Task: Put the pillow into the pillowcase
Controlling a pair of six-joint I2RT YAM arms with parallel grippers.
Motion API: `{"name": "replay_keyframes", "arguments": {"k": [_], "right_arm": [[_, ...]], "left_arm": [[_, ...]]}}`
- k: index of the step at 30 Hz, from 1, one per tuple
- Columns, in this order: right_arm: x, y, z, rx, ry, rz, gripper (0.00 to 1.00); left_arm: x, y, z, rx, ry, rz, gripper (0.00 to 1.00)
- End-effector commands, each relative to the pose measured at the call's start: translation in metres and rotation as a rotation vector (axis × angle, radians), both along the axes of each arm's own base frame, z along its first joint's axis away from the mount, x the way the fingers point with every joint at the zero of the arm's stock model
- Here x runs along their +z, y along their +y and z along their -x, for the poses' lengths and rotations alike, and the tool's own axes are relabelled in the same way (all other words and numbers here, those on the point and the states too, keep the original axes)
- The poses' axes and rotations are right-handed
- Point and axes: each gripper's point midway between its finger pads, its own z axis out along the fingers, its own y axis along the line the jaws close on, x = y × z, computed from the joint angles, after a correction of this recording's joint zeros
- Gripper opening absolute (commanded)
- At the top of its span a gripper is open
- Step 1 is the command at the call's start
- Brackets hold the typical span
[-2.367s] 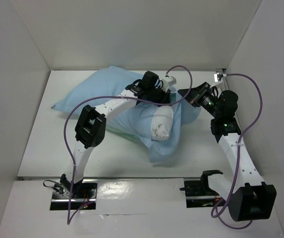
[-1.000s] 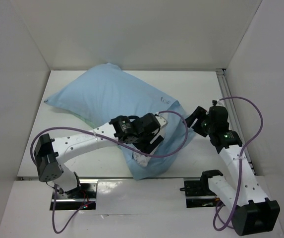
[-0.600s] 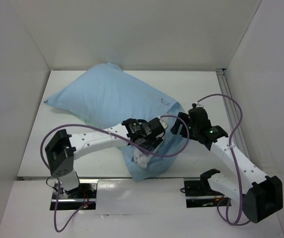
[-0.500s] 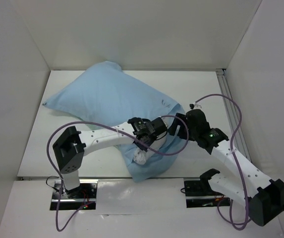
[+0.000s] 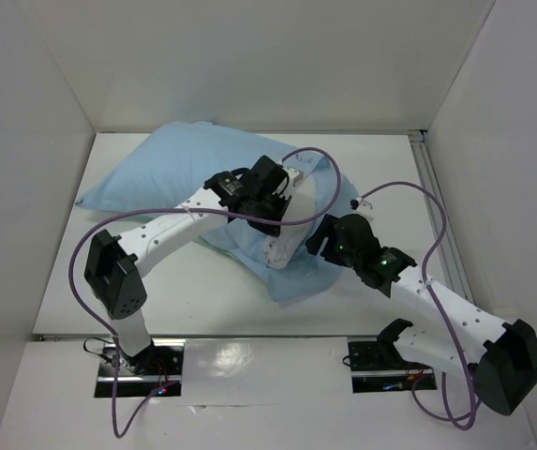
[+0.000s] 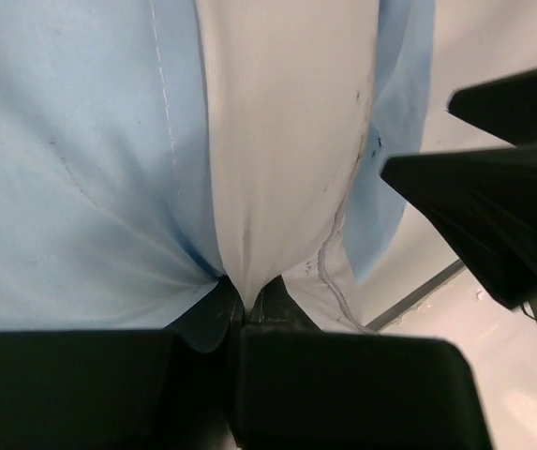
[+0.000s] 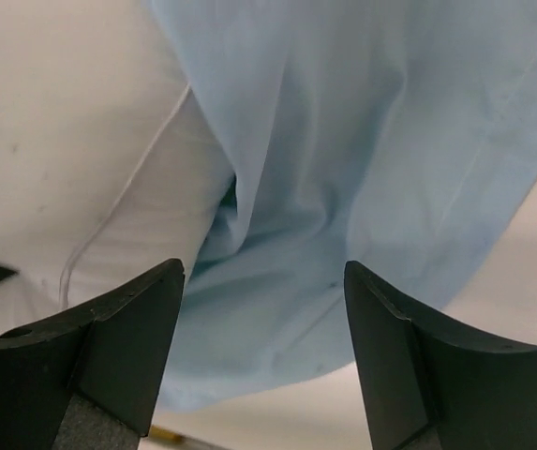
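Pillow (image 5: 282, 247) | left end effector (image 6: 246, 305) now clamped on it | right end effector (image 7: 261, 286) wide, at pillowcase (image 5: 156, 178)

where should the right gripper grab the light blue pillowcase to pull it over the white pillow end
Judging by the folds, take the limp light blue cloth pillowcase at its loose edge flap, coming from the right side: it sags free of the plump white fabric pillow there, directly ahead of the open right gripper.
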Motion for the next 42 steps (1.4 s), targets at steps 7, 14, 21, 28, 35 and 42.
{"name": "replay_keyframes", "arguments": {"k": [7, 14, 21, 28, 35, 42], "right_arm": [[0.021, 0.016, -0.055, -0.087, -0.132, -0.086, 0.76], [-0.003, 0.013, -0.078, -0.148, -0.107, -0.04, 0.57], [-0.03, 0.007, -0.095, -0.249, -0.096, -0.013, 0.38], [-0.009, 0.01, -0.072, -0.149, -0.105, 0.011, 0.0], [0.073, 0.058, -0.008, 0.345, -0.26, -0.102, 0.0], [0.157, 0.092, 0.039, 0.71, -0.376, -0.183, 0.0]], "left_arm": [[0.043, -0.016, -0.005, -0.074, -0.046, 0.14, 0.0], [0.049, -0.011, -0.012, -0.069, -0.026, 0.178, 0.0], [0.069, -0.014, -0.02, -0.06, 0.001, 0.29, 0.0], [0.082, -0.016, -0.053, 0.031, -0.03, 0.368, 0.0], [0.057, -0.032, -0.094, 0.186, -0.02, 0.473, 0.0], [0.019, -0.052, -0.117, 0.271, -0.026, 0.417, 0.0]]}}
